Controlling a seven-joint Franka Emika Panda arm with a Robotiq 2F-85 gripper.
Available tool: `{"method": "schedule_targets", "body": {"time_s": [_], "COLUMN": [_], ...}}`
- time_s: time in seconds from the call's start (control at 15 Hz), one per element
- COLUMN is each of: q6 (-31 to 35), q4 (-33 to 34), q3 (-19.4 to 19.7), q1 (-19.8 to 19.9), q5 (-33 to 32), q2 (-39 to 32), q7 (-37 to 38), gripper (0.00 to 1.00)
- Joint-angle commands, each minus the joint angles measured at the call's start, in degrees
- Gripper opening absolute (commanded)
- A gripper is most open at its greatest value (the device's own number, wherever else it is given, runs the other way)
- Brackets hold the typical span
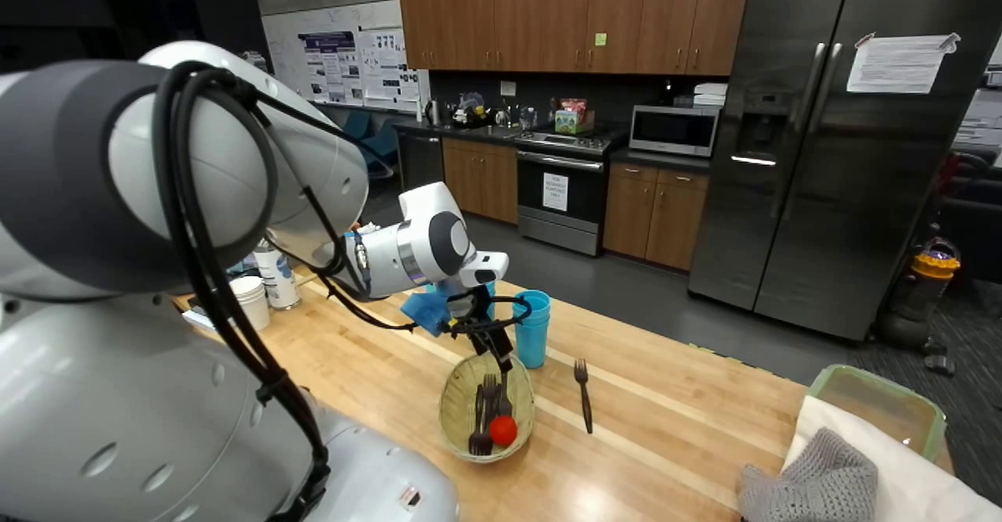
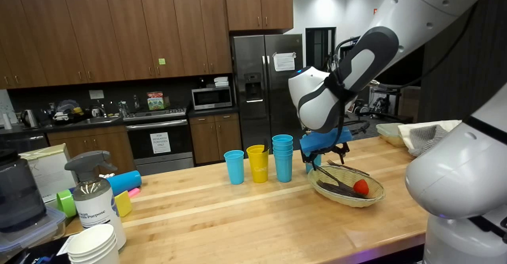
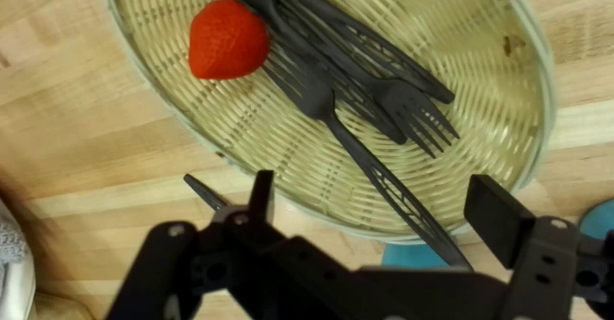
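My gripper [image 3: 374, 193] is open, with its fingers spread over the near rim of a woven oval basket [image 3: 479, 61]. A black fork [image 3: 357, 149] leans in the basket, and its handle crosses the rim between the fingers without either finger closing on it. More dark forks and cutlery [image 3: 383, 51] lie in the basket, beside a red strawberry-like fruit [image 3: 228, 39]. The gripper also shows above the basket in both exterior views [image 1: 493, 350] [image 2: 324, 155]. Another dark fork [image 1: 583, 395] lies on the table beside the basket; only its handle end [image 3: 205, 191] shows in the wrist view.
A blue cup [image 1: 532, 330] stands right behind the basket. A stack of blue cups [image 2: 283, 159], a yellow cup [image 2: 258, 167] and another blue cup [image 2: 234, 167] stand in a row. A spray bottle [image 2: 97, 204] and white cups [image 2: 93, 244] stand at the far end. A grey cloth [image 1: 814, 479] lies opposite.
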State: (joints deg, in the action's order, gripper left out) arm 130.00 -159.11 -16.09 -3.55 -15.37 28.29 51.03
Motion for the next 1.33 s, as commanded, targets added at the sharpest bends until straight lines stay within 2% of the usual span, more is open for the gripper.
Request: {"method": "schedule_targets", "body": {"time_s": [0.0,0.27,0.53,1.13,1.2,1.27], "q6": [-0.24,2.33,6.56,7.35,7.60,7.89], "q4": [0.03,0.17,0.84,3.56,3.77,3.91], "q3": [-1.02,-0.63,-0.73,-0.73,-0.64,-0.54], "q1": [2.04,1.19,1.26,1.79,1.65,1.53], "q5": [-5.18,-8.02,-8.21,-11.43,-11.41,-11.32], "q2": [-1.11,-3.16,-6.55,-12.24,-12.73,-13.12], "q7": [-2.05,-5.50,-9.55,-9.52,-9.42,-9.46], "gripper": [1.00,1.00,1.00,1.00,0.91,0.74]}}
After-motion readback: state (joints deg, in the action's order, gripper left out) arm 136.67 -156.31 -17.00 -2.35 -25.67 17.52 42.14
